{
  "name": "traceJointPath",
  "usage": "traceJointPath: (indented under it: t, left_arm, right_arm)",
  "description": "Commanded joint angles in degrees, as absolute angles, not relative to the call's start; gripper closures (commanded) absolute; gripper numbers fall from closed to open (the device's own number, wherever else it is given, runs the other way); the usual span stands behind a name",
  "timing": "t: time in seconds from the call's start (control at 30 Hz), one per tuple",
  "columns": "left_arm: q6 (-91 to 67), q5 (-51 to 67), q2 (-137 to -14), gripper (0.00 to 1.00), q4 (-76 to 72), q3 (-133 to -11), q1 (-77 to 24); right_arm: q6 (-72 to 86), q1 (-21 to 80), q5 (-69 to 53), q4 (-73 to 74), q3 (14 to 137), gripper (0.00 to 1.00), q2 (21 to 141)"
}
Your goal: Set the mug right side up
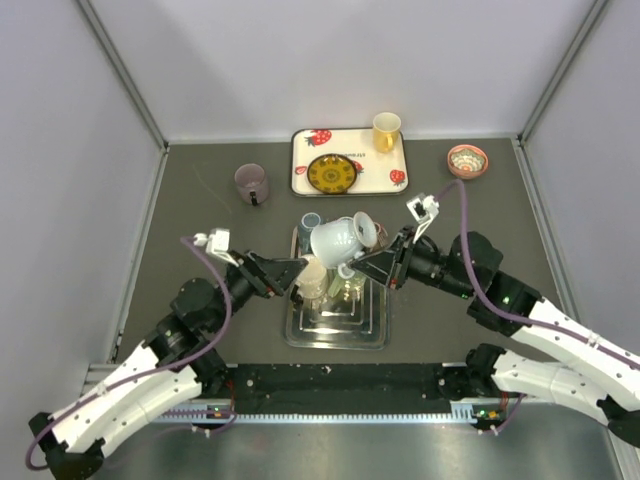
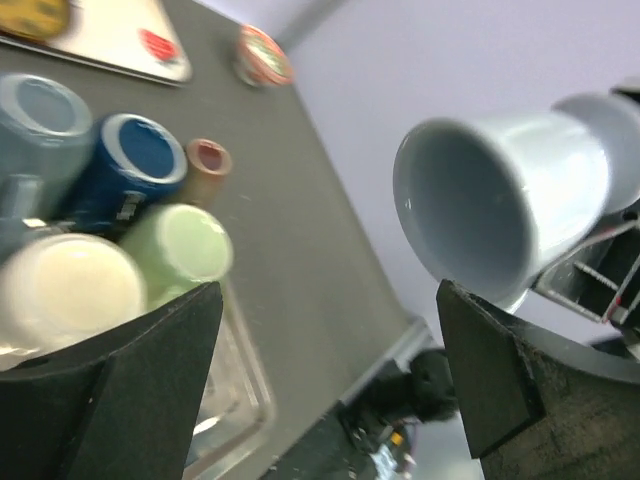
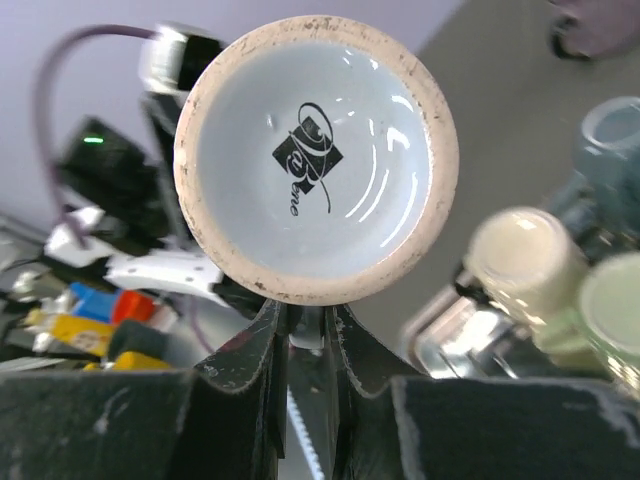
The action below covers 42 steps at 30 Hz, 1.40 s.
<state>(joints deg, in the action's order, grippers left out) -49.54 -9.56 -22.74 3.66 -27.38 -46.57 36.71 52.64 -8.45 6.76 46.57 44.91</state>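
The white mug (image 1: pixel 335 241) hangs tilted on its side above the dish rack (image 1: pixel 372 330). My right gripper (image 1: pixel 357 266) is shut on its handle. In the right wrist view the mug's unglazed foot ring and printed base (image 3: pixel 316 160) face the camera, and the fingers (image 3: pixel 262 350) pinch the white handle just below it. In the left wrist view the mug's open mouth (image 2: pixel 470 215) faces the camera at the upper right. My left gripper (image 1: pixel 296 272) is open and empty beside the mug, over the rack's left part; its jaws stand wide apart (image 2: pixel 330 380).
Several upside-down cups sit in the rack: cream (image 2: pixel 70 290), green (image 2: pixel 185 245), dark blue (image 2: pixel 140 170), grey-blue (image 2: pixel 35 120). A purple mug (image 1: pixel 251 184) stands at the back left. A strawberry tray (image 1: pixel 300 172) holds a plate (image 1: pixel 332 173) and a yellow mug (image 1: pixel 386 131). A patterned bowl (image 1: pixel 467 160) stands at the back right.
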Motion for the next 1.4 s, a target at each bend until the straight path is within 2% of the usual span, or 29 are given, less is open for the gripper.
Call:
traceJointPath:
  t: [0.0,0.1,0.27,0.73,1.1,1.2,1.23,1.37]
  left_arm:
    - [-54.3,10.2,-29.4,0.08,-18.5,-25.0,-46.6]
    - [-56.2,16.2,-33.7,0.09,-28.5,-24.1,-46.6]
    - [-57.9,18.7,-36.8,0.1,-40.1,-23.3,-46.7]
    - [-56.6,19.2,-42.0,0.18,-47.9,-24.7,-46.7]
    - [-60.5,17.4,-48.2,0.37,-57.6,-26.0,-46.7]
    - [-61.6,16.5,-49.1,0.44,-60.5,-26.2,-46.7]
    - [-61.8,16.6,-49.7,0.49,-60.8,-26.7,-46.6]
    - [-63.1,17.5,-51.1,0.55,-62.0,-27.9,-46.7]
  right_arm:
    - [42.6,51.1,-18.3,-17.9,46.9,1.0,43.6]
    - [45.4,49.9,-19.7,-22.4,45.6,1.0,44.2]
    - [47.1,49.1,-19.4,-25.3,43.8,1.0,45.2]
    - [50.1,49.2,-17.6,-32.4,39.2,1.0,47.2]
    - [51.3,49.1,-18.5,-34.6,37.0,1.0,48.2]
    - [51.3,49.1,-18.5,-34.5,36.5,1.0,48.1]
    - [51.2,49.0,-18.5,-34.5,36.4,1.0,48.1]
    - [50.2,49.1,-18.5,-33.3,36.0,1.0,48.2]
